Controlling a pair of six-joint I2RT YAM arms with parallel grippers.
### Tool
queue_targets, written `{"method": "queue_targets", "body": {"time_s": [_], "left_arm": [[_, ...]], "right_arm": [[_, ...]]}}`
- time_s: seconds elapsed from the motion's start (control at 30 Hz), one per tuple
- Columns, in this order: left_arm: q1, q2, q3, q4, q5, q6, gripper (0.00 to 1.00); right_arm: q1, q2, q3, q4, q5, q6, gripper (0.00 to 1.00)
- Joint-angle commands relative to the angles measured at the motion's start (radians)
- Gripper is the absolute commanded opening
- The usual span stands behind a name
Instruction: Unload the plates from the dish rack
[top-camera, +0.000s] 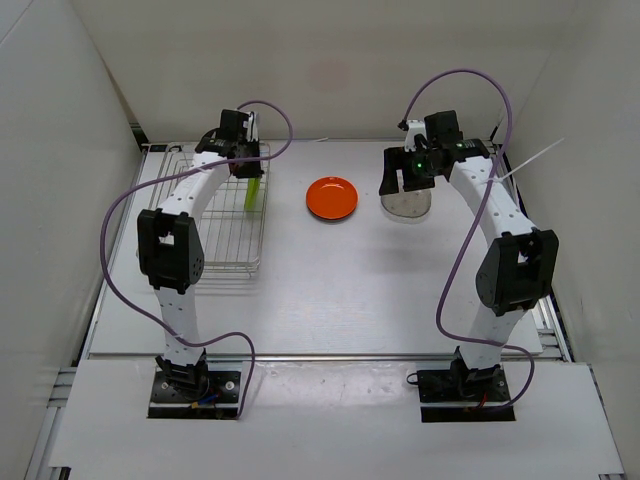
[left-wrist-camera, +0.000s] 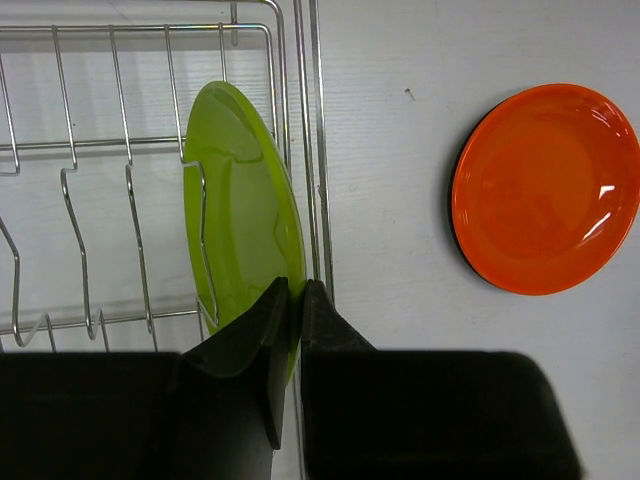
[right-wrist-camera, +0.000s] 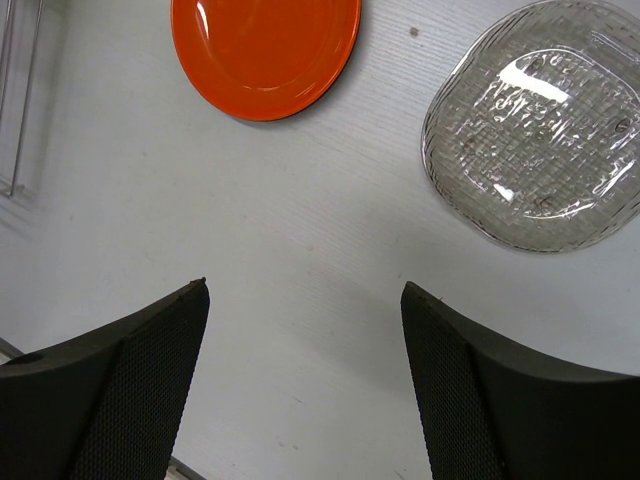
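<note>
The lime green plate stands on edge in the silver wire dish rack near its right side; it also shows in the top view. My left gripper is shut on the green plate's rim. The orange-red plate lies flat on the table right of the rack, and shows in the left wrist view and right wrist view. The clear plate lies flat further right, partly under my right arm in the top view. My right gripper is open and empty above the table. The black plate is not in view.
The dish rack lies at the table's far left, under my left arm. White walls close in the left, back and right. A thin white stick juts from my right arm.
</note>
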Motion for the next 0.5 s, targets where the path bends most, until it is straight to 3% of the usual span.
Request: {"method": "queue_targets", "body": {"time_s": [0.0, 0.47], "left_arm": [[0.005, -0.008, 0.026, -0.003, -0.034, -0.055, 0.11], [0.005, -0.128, 0.145, -0.057, -0.025, -0.015, 0.11]], "right_arm": [[-0.004, -0.047, -0.009, 0.009, -0.011, 0.002, 0.81], [-0.004, -0.047, 0.000, 0.009, -0.011, 0.002, 0.81]]}}
